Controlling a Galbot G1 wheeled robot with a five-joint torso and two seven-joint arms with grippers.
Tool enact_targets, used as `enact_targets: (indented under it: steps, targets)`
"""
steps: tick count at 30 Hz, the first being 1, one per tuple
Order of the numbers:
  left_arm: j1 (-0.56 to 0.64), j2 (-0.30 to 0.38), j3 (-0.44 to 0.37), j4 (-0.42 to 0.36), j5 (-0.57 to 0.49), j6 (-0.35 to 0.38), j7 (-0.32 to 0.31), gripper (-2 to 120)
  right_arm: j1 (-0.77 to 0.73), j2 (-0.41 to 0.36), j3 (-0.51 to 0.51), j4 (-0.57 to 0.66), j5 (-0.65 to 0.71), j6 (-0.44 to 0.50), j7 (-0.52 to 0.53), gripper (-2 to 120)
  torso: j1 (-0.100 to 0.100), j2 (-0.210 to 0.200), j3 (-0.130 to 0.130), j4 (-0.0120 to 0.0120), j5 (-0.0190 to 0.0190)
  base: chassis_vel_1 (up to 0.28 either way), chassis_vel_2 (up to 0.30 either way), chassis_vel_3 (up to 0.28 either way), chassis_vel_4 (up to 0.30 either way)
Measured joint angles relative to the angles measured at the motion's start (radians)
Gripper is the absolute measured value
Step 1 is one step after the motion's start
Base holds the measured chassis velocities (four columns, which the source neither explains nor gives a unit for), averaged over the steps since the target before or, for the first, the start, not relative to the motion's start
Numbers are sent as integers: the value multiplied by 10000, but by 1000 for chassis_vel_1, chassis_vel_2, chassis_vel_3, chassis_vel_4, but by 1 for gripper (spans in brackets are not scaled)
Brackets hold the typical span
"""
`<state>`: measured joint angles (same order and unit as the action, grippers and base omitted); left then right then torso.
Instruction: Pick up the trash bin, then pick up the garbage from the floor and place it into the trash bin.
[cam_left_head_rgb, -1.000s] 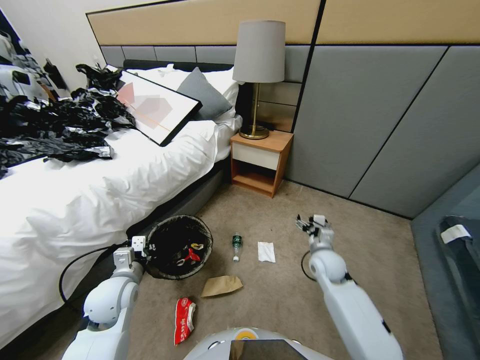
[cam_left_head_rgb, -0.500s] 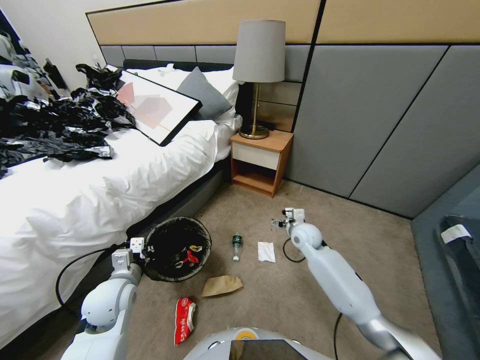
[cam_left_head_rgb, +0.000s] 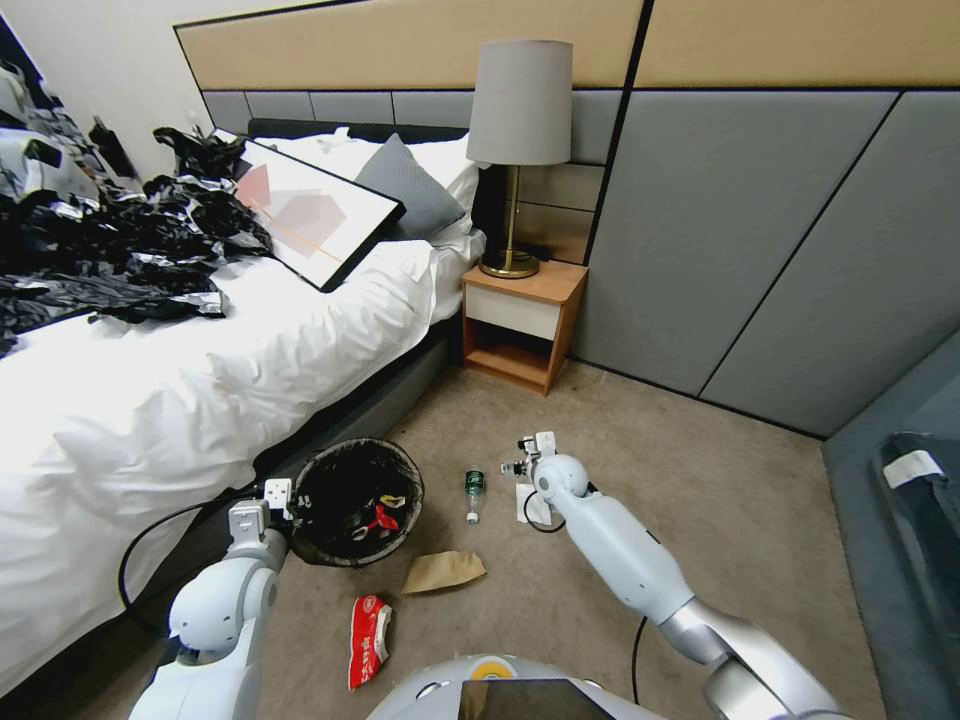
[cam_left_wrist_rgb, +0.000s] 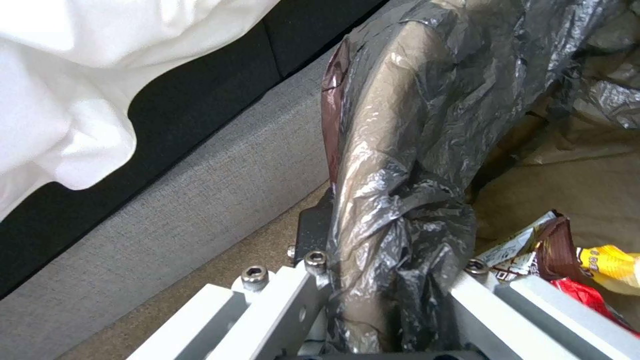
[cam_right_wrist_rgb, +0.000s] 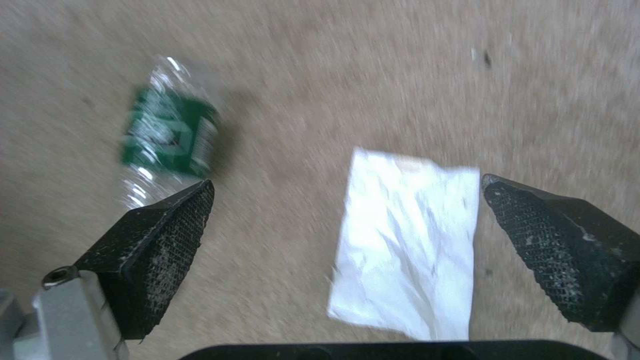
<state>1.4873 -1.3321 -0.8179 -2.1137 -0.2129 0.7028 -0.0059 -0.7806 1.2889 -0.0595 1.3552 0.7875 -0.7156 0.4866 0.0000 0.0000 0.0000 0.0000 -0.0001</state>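
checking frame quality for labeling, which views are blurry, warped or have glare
Right wrist view: motion blur smears the carpet, the green-labelled bottle and the white paper. Head view: wide-angle bending of the wall panels, otherwise sharp. Left wrist view: sharp, with glare on the trash bin liner.

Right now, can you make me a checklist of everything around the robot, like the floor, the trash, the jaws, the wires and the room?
Surface: beige carpet, bare between the litter pieces.
Trash bin: black-lined, by the bed base, wrappers already inside.
Garbage on floor: white paper scrap, plastic bottle, brown paper bag, red wrapper.
Clutter: black plastic sheets and a framed picture on the bed.
Left gripper: jaws shut on the bin's lined rim.
Right gripper: jaws open, above the white scrap, one jaw to each side.
Cables: black cable loop by the left arm; another at the right wrist.
Surroundings: bed, nightstand with lamp, grey panelled wall.
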Motion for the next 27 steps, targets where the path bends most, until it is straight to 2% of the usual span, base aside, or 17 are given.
enact_targets:
  steps: [15,27]
  targets:
    - [18,-49,31,130,88,-77,54,0,-188,369,350,-1997,-1499,876,-947,100,0,0,0,0,1,0,0,0,0]
    - [-20,-48,45,236,111,-106,78,0,-224,577,277,-2444,-1866,931,-1068,100,0,0,0,0,1,0,0,0,0]
